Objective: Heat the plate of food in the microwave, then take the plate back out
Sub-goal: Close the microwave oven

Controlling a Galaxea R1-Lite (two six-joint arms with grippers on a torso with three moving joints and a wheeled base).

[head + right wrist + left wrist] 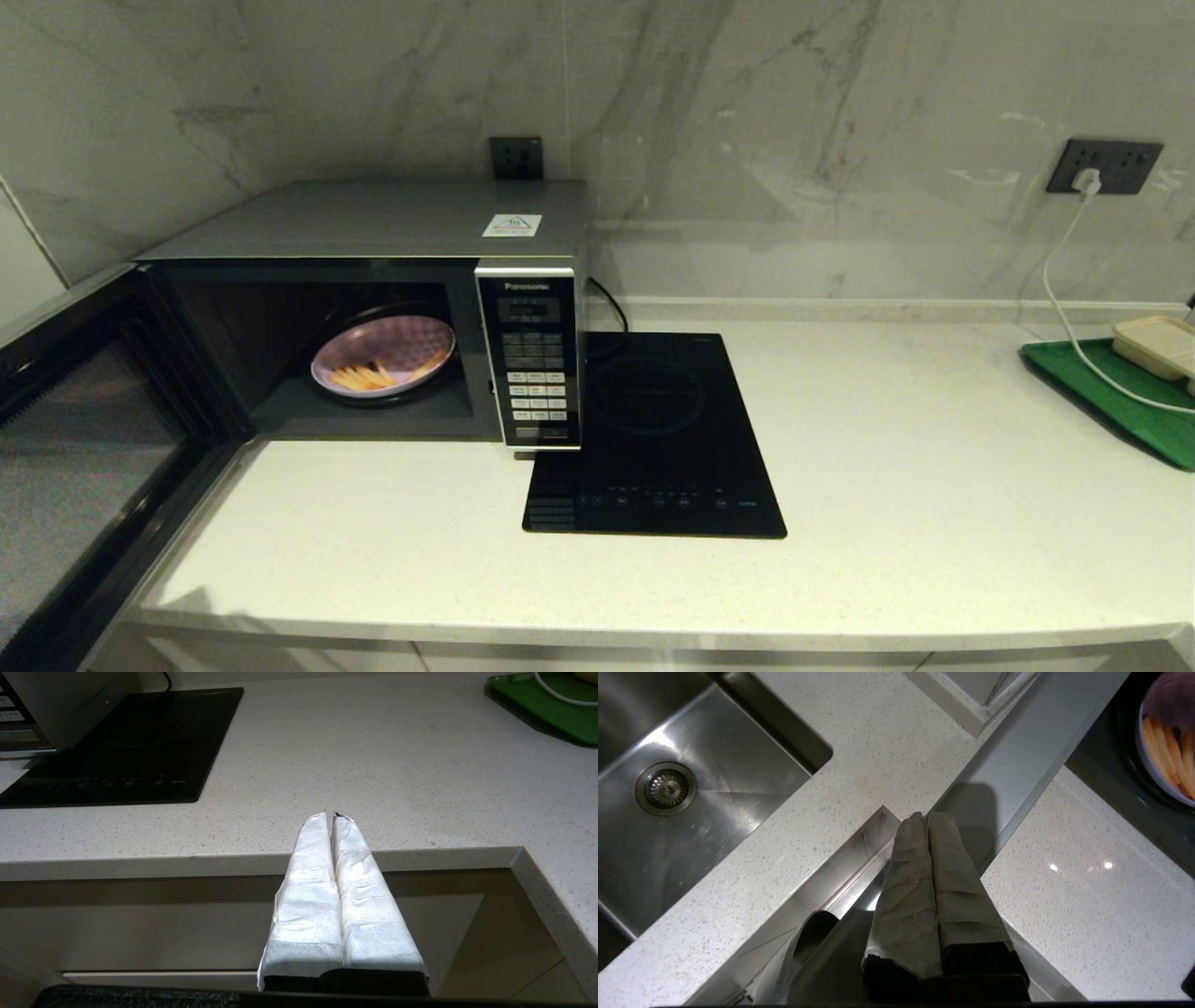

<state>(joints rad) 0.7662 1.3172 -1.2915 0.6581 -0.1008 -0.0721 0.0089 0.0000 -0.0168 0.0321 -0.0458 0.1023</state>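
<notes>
Head view. White speckled countertop against a marbled wall. Microwave at rear left, door swung fully open toward the robot's left. Plate of food seated inside the cavity, fries toward its front edge. Black induction hob just beside the keypad panel; green tray with a beige box well apart at far right. Neither arm visible.

Left wrist view. Left gripper clenched, cloth-wrapped fingers pressed together, nothing held, hovering above the open door's top edge. Steel sink beyond the door. Plate rim visible at the cavity mouth.

Right wrist view. Right gripper clenched and empty, parked at the front counter edge, well apart from the hob.

Handling, as judgement: plastic plate likely light, stiff, smooth and somewhat slippery; loose fries prone to sliding if tilted. Best hold: near rim, pinched flat, kept level. Clearance: cavity roof and side walls tight; open door blocks the left approach; broad open counter ahead for set-down.
</notes>
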